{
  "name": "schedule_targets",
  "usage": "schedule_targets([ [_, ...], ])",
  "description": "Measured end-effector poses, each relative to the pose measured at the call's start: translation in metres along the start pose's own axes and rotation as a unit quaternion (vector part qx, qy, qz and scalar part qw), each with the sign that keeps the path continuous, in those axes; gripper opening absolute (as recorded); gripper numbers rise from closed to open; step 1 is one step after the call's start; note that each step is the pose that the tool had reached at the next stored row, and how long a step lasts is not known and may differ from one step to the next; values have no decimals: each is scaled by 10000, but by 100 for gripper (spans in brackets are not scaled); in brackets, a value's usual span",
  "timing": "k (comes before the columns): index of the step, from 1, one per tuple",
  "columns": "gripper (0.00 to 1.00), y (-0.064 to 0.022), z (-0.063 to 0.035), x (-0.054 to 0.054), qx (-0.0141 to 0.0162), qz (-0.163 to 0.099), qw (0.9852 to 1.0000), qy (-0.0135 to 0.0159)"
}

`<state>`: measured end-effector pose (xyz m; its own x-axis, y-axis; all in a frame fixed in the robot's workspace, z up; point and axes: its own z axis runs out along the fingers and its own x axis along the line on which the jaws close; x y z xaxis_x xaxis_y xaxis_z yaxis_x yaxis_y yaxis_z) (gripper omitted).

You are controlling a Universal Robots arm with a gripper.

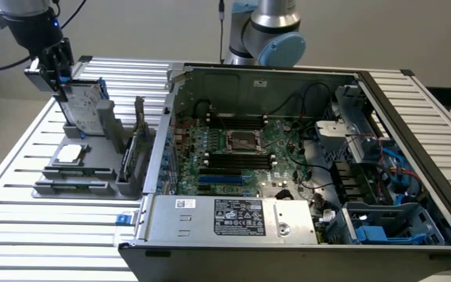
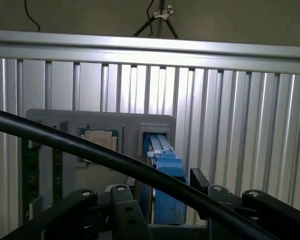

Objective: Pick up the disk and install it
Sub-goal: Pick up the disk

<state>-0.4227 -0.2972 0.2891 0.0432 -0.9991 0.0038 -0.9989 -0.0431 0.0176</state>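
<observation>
The disk (image 1: pixel 85 107), a silver-grey drive with a white label and a blue frame, stands on edge in a slot of the grey parts holder (image 1: pixel 75 187) at the exterior view's left. My gripper (image 1: pixel 56 81) hangs at the disk's upper end, touching or just above it. In the wrist view the disk's blue frame (image 2: pixel 166 175) lies between my black fingers (image 2: pixel 124 207), which stand apart on either side of it without pressing it. My gripper (image 2: pixel 166 202) is open.
An open computer case (image 1: pixel 167 126) lies to the exterior view's right of the holder, with motherboard (image 1: pixel 234 150), labelled power-supply box (image 1: pixel 237 218) and blue-railed bay (image 1: pixel 376 230). A small square chip (image 1: pixel 69 154) (image 2: pixel 101 140) sits in the holder. A black cable (image 2: pixel 90 150) crosses the wrist view.
</observation>
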Motion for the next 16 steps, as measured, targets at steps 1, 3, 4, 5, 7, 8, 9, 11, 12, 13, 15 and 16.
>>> schedule_targets([
  [1,54,7,17,0,3,0,10000,0],
  [3,54,12,28,-1,4,0,10000,0],
  [4,54,13,29,-6,4,1,10000,0],
  [5,54,13,31,-11,4,0,10000,0],
  [7,54,14,38,-25,4,0,10000,0],
  [8,54,14,41,-28,5,0,10000,0],
  [9,54,14,42,-29,4,0,10000,1],
  [11,54,14,47,-30,3,0,10000,5],
  [12,54,14,49,-31,3,0,10000,7],
  [13,54,14,52,-30,3,0,10000,10],
  [15,54,13,60,-31,4,1,10000,17],
  [16,54,13,62,-31,2,1,10000,21],
])
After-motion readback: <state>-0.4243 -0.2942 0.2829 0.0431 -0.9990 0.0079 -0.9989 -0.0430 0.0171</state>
